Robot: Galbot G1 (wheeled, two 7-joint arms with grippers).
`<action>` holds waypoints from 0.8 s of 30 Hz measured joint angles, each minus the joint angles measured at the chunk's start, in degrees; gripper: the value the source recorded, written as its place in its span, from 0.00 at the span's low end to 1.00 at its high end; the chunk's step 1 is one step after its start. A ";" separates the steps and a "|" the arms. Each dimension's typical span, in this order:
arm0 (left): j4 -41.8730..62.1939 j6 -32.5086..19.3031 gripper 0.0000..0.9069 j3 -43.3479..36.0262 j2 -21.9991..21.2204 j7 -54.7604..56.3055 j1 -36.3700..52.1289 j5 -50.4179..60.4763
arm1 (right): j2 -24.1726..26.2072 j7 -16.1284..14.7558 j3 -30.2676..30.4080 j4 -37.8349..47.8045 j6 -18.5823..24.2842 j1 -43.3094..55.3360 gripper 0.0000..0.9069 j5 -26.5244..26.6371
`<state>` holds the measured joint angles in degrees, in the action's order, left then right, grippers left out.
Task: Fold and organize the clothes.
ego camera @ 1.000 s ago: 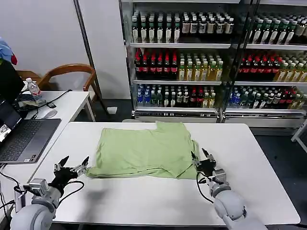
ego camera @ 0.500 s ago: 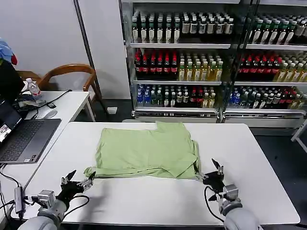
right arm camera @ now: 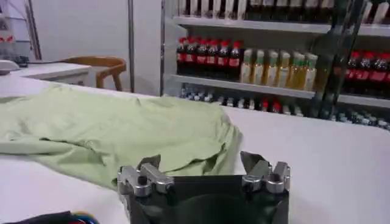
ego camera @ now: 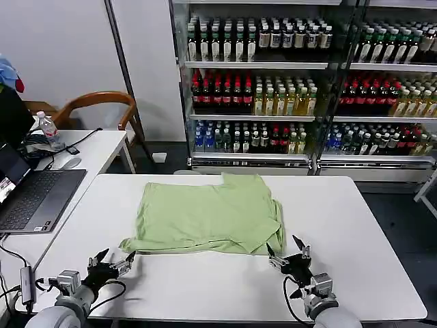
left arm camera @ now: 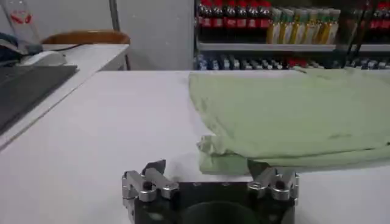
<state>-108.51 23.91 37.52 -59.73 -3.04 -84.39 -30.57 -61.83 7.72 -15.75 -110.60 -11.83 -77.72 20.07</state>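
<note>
From the head view, the light green polo shirt point(ego camera: 208, 217) lies folded on the white tabletop point(ego camera: 355, 225), toward its far half. The left gripper point(ego camera: 109, 262) and right gripper point(ego camera: 287, 254) sit low just off the shirt's near corners, fingers spread wide, holding nothing. To fold well, both should pinch the near hem evenly and lift together.

In the left wrist view, the shirt's bunched corner point(left arm camera: 216, 155) lies just ahead of the open fingers.

In the right wrist view, the draped corner point(right arm camera: 201, 155) sits close. Bare tabletop surrounds the near side, giving open room.
</note>
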 measured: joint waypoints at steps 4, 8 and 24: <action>1.27 -0.30 1.00 -0.45 0.12 -0.22 1.27 -0.96 | -0.65 0.33 0.62 0.39 -0.26 0.41 1.00 -0.14; 2.17 -0.91 1.00 -0.76 0.19 -0.41 2.78 -3.49 | -1.21 0.77 1.15 0.98 -0.69 1.02 1.00 -0.17; 4.66 -0.56 0.04 -3.02 -0.12 1.40 5.43 -5.22 | -2.63 2.63 3.04 2.65 -3.21 1.46 0.00 -2.09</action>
<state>-103.85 23.36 34.50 -59.85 -1.64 -78.96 -35.79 -64.46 10.35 -12.72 -107.94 -15.05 -76.25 17.99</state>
